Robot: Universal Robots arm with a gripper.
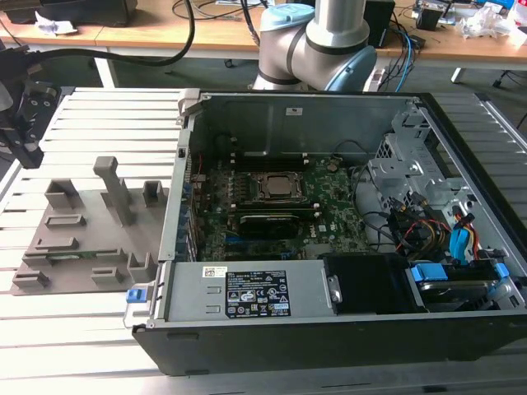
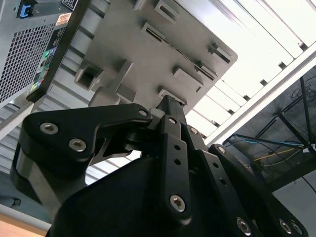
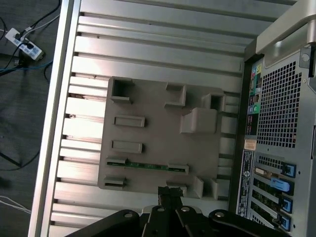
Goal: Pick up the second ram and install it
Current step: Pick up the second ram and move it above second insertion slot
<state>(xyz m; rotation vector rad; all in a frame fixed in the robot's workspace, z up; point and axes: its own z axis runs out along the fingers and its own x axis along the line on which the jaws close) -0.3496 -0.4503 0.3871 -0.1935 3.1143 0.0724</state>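
Arm [image 1: 328, 37]: the grey joint housings with light-blue caps sit at the table's [image 1: 90, 107] far edge as the exterior view sees it. A silver tube goes straight up from them and out of the picture.

Gripper [image 1: 31, 155]: black body, hanging above the table by its edge on the exterior view's left, tips pointing down and clear of the surface.

Second wrist view looks along the gripper [image 2: 170, 102]. The outer knuckle links are folded in, and the fingers [image 2: 173, 148] run side by side to tips that meet, with nothing between them. First wrist view agrees: the gripper [image 3: 170, 191] narrows to one dark closed tip.
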